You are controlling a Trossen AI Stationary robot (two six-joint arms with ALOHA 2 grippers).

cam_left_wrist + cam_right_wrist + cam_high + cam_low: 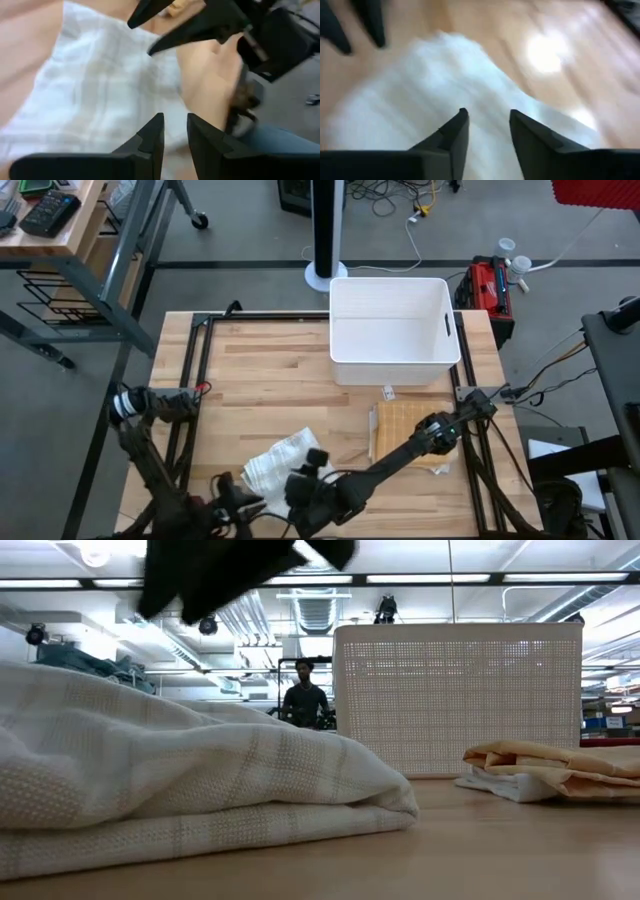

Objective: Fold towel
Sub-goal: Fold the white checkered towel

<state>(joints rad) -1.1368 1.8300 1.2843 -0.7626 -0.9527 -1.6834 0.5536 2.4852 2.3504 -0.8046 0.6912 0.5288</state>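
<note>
While your towel [278, 463] lies bunched at the table's [260, 370] near edge, note: right gripper [487, 125] just above it, fingers apart, empty; left gripper [173, 131] beside it, fingers slightly apart, empty; bin [393, 330] at the far edge.

White towels: one [278, 462], crumpled, on the table in front of the basket
Yellow folded cloths: one [405, 430], just in front of the basket
White baskets: one [393, 330], at the table's far edge
Wooden tables: one [270, 380], under the basket
Robot arms: two
People: one [304, 697], beyond the basket in the low view
</note>
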